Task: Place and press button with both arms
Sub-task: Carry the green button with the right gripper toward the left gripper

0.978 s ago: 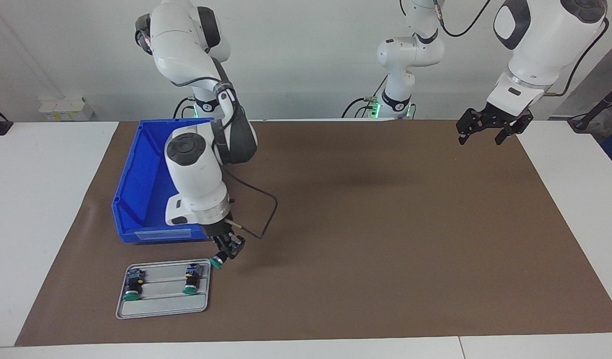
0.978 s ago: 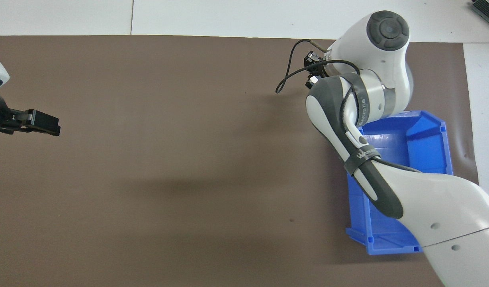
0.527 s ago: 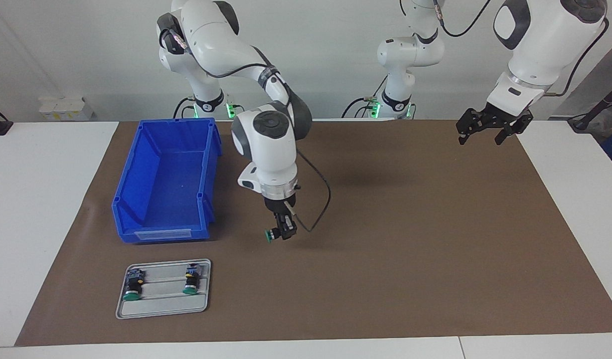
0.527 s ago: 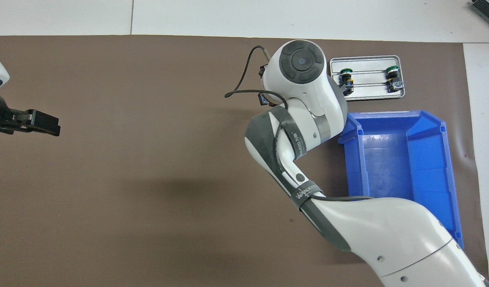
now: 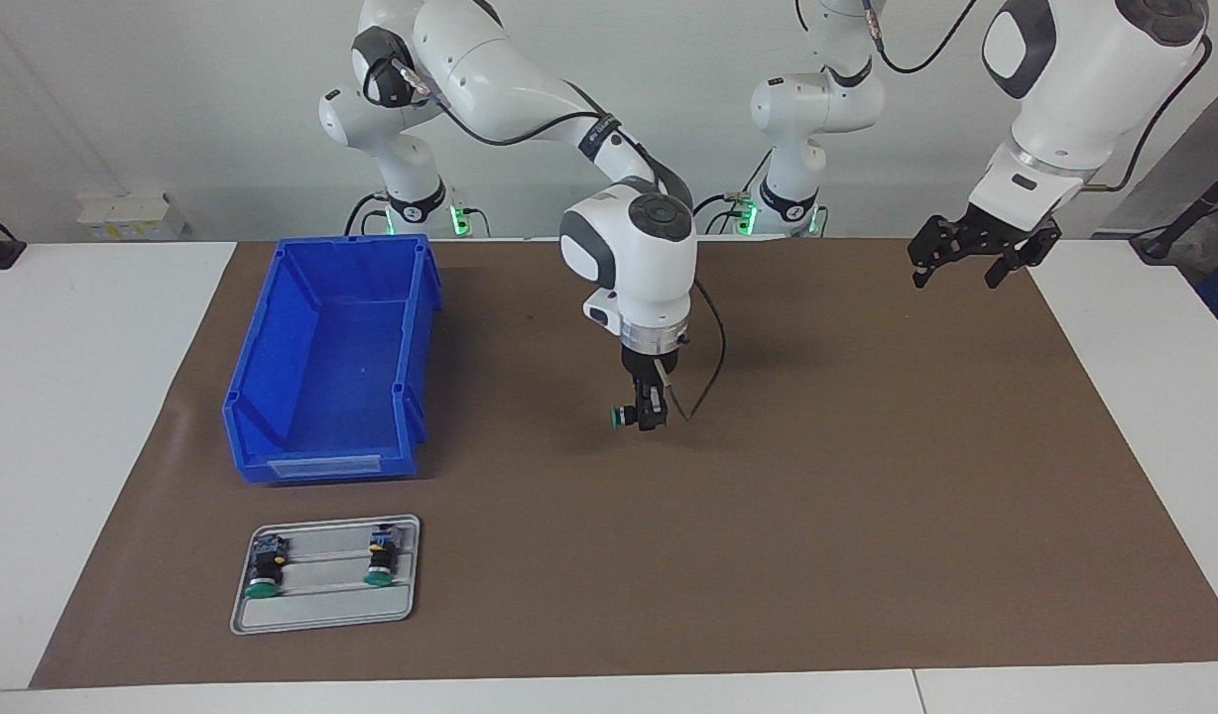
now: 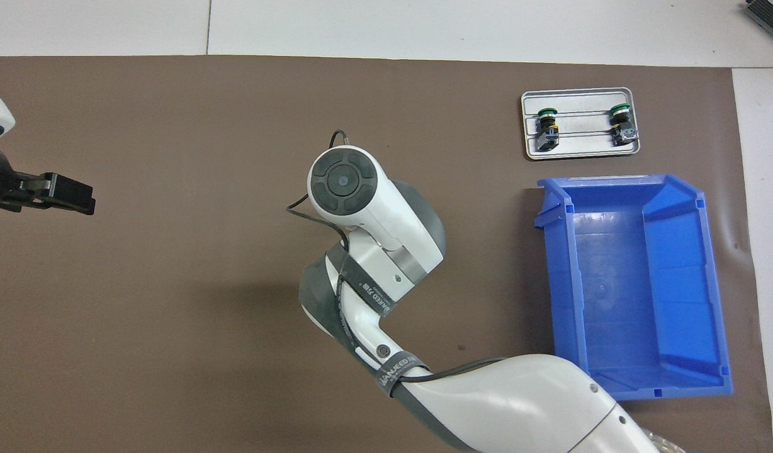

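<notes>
While clamped sideways between the closed fingers of the right gripper, the button hangs in the air over the middle of the brown mat, green cap pointing toward the right arm's end of the table. Two more buttons lie on a grey tray, which sits farther from the robots than the blue bin. At the left arm's end, the left gripper waits above the mat's edge, jaws spread and empty.
</notes>
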### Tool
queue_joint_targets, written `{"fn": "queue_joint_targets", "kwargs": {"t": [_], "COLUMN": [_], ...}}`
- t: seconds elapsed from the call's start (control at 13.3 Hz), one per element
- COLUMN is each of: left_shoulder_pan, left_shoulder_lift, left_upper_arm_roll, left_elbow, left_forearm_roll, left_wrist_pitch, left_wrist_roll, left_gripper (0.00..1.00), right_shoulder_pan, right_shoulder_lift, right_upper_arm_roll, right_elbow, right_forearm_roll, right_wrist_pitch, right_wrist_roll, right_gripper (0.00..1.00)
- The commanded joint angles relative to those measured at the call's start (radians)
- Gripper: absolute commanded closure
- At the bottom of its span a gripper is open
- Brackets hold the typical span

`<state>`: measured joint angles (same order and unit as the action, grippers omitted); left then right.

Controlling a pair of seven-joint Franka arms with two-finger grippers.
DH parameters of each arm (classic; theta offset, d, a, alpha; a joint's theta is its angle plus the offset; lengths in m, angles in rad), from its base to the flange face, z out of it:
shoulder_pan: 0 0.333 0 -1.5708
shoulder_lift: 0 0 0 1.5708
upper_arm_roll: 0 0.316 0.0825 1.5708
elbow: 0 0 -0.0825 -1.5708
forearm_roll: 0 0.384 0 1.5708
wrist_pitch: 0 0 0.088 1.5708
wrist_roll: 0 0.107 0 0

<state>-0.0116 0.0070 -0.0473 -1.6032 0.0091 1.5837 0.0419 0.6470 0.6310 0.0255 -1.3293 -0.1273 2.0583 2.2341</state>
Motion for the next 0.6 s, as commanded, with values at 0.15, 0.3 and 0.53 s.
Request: {"fn": "queue_joint_targets", "kwargs": {"t": [0.15, 0.3, 0.53], "left_shoulder_pan": [0.007, 0.007, 0.007], "left_shoulder_lift": [-0.028, -0.028, -0.028], "left_upper_arm_roll": [-0.003, -0.003, -0.003], "left_elbow": [-0.031, -0.031, -0.031], "left_forearm_roll": [0.006, 0.006, 0.006], "left_wrist_pitch": [0.007, 0.007, 0.007], "left_wrist_roll": [0.007, 0.007, 0.007], "left_gripper": [0.0, 0.0, 0.0], "right_shoulder_pan": [0.034, 0.065, 0.082], "right_shoulder_lift": [0.032, 0.033, 0.02], "right_upper_arm_roll": [0.001, 0.001, 0.002], "right_elbow": [-0.002, -0.022, -0.106], "right_forearm_roll": [-0.031, -0.025, -0.011], "right_wrist_pitch": [0.042, 0.075, 0.152], "right_wrist_roll": [0.152, 0.173, 0.174], "right_gripper": [1.0, 1.0, 1.0]}}
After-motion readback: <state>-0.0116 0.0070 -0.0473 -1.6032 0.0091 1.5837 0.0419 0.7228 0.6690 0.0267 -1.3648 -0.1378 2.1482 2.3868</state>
